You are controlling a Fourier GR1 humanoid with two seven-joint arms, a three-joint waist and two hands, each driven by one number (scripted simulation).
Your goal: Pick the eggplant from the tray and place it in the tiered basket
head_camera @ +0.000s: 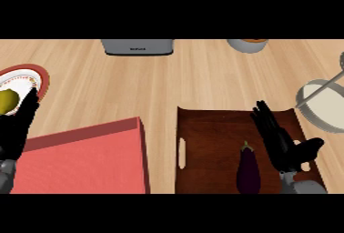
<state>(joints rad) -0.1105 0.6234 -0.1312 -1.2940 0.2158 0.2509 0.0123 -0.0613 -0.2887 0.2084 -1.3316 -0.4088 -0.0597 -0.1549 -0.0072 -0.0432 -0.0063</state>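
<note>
1. Over the right side of the tray, the right hand hangs, fingers straight, holding nothing.
2. Eggplant lies on the tray just left of it, apart.
3. Basket sits past the tray's right corner.
4. Left hand rests open at the left edge, over a plate.

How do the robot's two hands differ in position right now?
The right hand is over the brown tray; the left hand is at the left edge, off it. The right hand is beside the eggplant; the left hand overlaps a plate. Both are open, holding nothing.
</note>
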